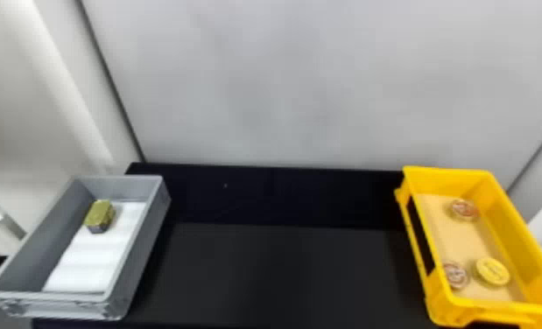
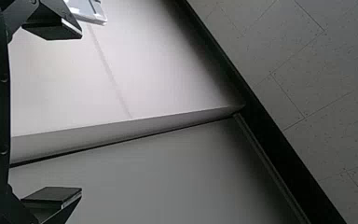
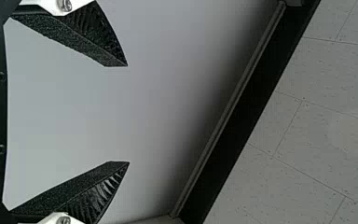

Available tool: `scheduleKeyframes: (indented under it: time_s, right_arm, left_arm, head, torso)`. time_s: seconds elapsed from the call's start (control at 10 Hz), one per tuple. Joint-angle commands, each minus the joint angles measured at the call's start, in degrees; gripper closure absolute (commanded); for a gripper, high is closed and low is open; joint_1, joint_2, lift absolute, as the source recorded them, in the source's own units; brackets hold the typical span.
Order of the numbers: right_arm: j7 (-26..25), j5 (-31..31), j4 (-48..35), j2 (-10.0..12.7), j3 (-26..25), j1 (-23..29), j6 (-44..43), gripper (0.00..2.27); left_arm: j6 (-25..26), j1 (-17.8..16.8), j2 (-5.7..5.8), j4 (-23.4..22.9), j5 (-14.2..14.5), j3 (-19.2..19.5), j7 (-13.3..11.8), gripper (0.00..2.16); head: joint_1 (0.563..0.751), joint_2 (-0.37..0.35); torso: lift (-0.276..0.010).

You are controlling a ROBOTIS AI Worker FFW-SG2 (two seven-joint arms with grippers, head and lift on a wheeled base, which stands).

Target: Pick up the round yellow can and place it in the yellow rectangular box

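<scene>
The round yellow can lies inside the yellow rectangular box, toward its near end at the right of the head view. Close by its left side is a round reddish-and-white can, and a similar one rests farther back in the same box. In the left wrist view my left gripper stands open against wall panels, with nothing between its fingers. My right gripper is also open and holds nothing; a pale wall is behind it in the right wrist view.
A grey box stands at the left of the black table, with a white lining and a small olive-gold block-shaped tin inside. Behind the table rises a light grey panel.
</scene>
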Motion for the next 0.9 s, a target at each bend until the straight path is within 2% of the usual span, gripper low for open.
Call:
scheduleKeyframes:
  time_s: [0.0, 0.8]
  right_arm:
    - [-1.42, -0.49, -1.99, -1.52, 0.19, -1.18, 1.11, 0.00]
    - [-0.36, 1.27, -3.13, -1.34, -0.08, -2.41, 1.73, 0.01]
  left_arm:
    - [-0.03, 0.22, 0.03, -0.01, 0.00, 0.32, -0.01, 0.10]
    - [-0.03, 0.14, 0.03, -0.18, 0.00, 0.06, -0.37, 0.09]
  head:
    - [0.694, 0.054]
    - [0.694, 0.054]
  torso:
    - [-0.003]
    - [-0.003]
